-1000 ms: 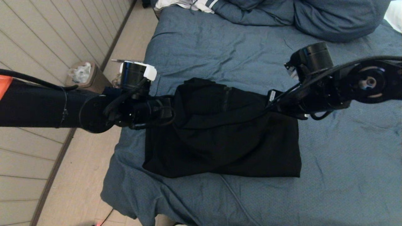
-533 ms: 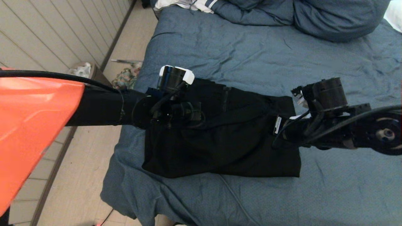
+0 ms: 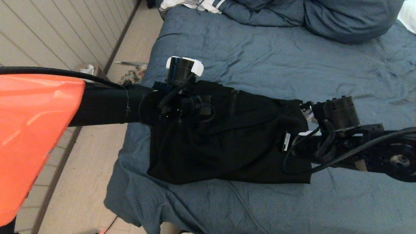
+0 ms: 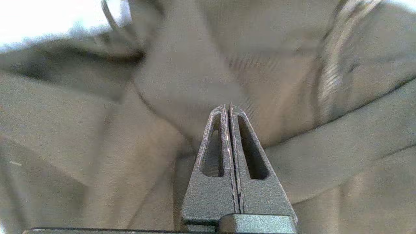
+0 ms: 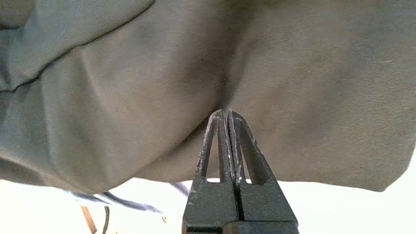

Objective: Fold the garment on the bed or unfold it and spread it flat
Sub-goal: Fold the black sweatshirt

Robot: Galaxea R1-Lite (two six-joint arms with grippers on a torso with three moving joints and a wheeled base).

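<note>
Left hand [image 4: 229,107] and right hand [image 5: 225,112], both closed, are at the garment [image 3: 234,139] without holding it.

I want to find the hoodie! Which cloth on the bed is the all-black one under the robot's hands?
The garment in the middle of the bed. It is plain black, unlike the white striped cloth lying far up by the pillows.

We see the garment [image 3: 234,139] as thick, soft, matt black cloth, its weave finely ribbed in places in the left wrist view. The bed [image 3: 279,61] wears a wrinkled, matt slate-blue cloth cover. The left gripper [image 4: 229,109] and right gripper [image 5: 225,113] have rough, grainy dark plastic fingers (scuffed pale along the edges). An orange arm shell [image 3: 29,130] near the bed's left edge looks smooth, glossy plastic.
</note>
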